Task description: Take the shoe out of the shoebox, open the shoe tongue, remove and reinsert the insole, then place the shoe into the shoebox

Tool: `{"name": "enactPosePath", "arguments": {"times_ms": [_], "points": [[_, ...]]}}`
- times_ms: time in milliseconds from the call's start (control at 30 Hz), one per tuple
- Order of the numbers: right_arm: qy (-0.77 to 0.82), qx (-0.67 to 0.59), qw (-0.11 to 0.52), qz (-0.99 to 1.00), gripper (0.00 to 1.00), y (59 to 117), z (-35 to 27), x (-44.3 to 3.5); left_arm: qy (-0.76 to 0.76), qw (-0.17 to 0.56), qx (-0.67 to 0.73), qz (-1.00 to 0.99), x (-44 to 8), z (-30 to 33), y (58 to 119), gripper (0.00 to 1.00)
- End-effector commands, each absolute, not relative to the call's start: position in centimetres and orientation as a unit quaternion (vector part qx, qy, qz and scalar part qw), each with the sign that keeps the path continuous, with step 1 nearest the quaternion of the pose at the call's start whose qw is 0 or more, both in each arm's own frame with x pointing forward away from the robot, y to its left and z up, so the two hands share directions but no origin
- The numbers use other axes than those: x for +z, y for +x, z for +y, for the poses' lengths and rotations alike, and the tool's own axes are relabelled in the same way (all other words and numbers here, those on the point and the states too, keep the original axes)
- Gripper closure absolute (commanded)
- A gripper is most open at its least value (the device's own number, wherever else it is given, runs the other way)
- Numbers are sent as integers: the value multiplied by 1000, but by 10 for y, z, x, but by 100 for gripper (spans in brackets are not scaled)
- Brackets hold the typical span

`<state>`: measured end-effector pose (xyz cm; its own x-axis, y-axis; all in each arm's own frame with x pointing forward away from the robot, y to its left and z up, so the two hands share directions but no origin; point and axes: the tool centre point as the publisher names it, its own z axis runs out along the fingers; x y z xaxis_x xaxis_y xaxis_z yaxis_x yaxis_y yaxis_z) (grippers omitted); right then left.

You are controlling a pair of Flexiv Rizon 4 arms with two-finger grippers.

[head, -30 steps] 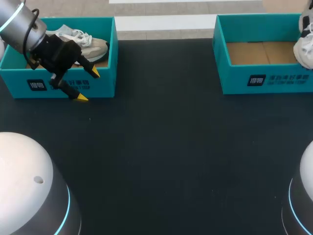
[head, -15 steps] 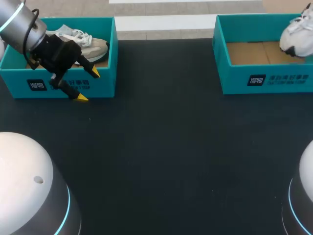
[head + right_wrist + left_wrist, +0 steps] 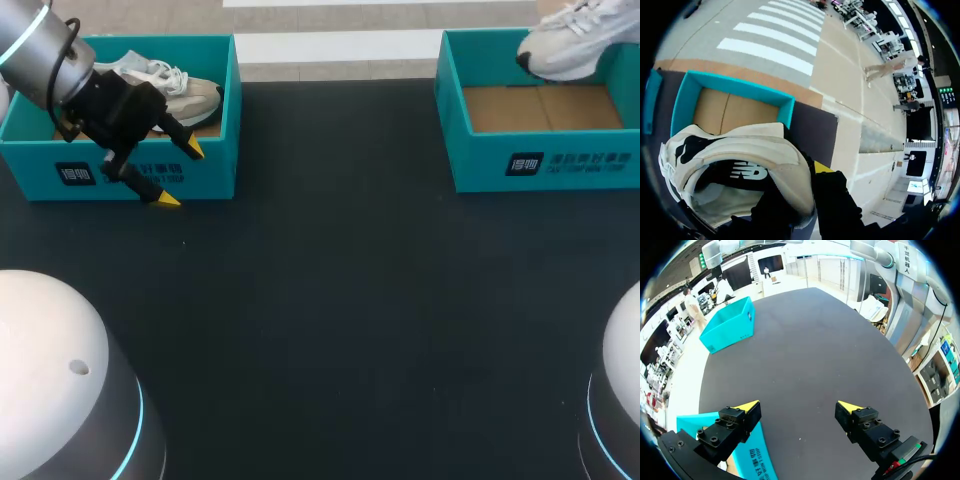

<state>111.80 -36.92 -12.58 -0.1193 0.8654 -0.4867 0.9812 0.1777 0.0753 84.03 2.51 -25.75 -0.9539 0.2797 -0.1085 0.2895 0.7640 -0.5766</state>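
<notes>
1. The white shoe (image 3: pixel 572 45) has slid in from the frame's right edge. It now hangs at upper right, over the far wall of the right shoebox (image 3: pixel 545 165). Judgement: take-out step underway.
2. The right gripper (image 3: pixel 812 172) is clamped on the shoe's collar, with one yellow tip showing.
3. The left gripper (image 3: pixel 180 173) is unmoved at upper left, fingers spread and holding nothing, over the front wall of the left shoebox (image 3: pixel 215 170).

A robot laboratory is suggested: a wide black desk (image 3: pixel 340 300) is flanked by the left arm (image 3: pixel 45 55) and the right arm (image 3: pixel 625 350), and a left shoebox (image 3: pixel 150 175) and a right shoebox (image 3: pixel 560 165) are set on it.
</notes>
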Motion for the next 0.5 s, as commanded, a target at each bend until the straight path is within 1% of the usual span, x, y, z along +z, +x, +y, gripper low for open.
{"name": "enactPosePath", "arguments": {"times_ms": [33,400,433,500], "points": [[646,-142,213,719,100,1122,-366,-123,152,8,-307,940,-257,25,839,0],[646,-142,213,719,100,1122,-366,-123,152,8,-307,940,-257,25,839,0],[653,-137,202,717,100,1121,-366,-125,152,8,-307,940,-257,25,839,0],[660,-140,203,710,100,1118,-364,-127,152,8,-307,940,-257,25,839,0]]}}
